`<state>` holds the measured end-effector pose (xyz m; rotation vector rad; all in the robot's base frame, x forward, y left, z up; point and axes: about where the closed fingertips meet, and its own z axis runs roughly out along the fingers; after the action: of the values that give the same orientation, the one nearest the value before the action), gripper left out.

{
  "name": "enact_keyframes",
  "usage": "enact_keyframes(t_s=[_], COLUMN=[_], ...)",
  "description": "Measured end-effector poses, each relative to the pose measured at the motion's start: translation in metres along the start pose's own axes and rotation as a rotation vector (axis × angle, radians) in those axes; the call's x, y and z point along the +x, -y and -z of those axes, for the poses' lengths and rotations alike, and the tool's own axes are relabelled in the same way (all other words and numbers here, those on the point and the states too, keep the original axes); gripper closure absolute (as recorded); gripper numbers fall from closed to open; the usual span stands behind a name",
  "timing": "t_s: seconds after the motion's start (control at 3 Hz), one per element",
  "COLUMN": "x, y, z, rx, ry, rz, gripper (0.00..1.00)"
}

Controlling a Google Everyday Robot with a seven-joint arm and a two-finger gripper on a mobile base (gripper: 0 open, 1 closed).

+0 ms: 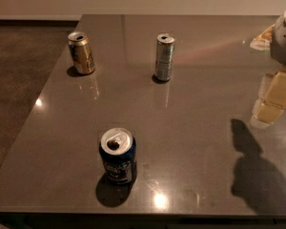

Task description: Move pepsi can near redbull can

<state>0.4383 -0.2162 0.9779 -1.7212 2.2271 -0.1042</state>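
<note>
The pepsi can (117, 156) is short, dark blue with a silver opened top, and stands upright near the table's front edge, left of centre. The redbull can (164, 57) is slim, silver-grey with bluish markings, and stands upright at the back centre. My gripper (275, 97) is a cream-coloured piece under a grey arm part at the right edge, partly cut off by the frame. It is far to the right of both cans, touches neither, and holds nothing that I can see.
A gold-brown can (82, 53) stands upright at the back left, near the left edge of the grey glossy table (195, 128). The arm's shadow lies at the front right. Brown floor lies beyond the table's left edge.
</note>
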Motion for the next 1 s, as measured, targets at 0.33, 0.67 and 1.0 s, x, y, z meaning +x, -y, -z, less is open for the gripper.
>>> enact_keyframes(t_s=[0.33, 0.67, 1.0], x=[0.000, -0.005, -0.023], y=[0.000, 0.000, -0.013], z=[0.000, 0.002, 0.003], rx=[0.000, -0.002, -0.036], ry=[0.000, 0.023, 0.102], rz=[0.000, -0.002, 0.025], gripper=[0.00, 0.00, 0.00])
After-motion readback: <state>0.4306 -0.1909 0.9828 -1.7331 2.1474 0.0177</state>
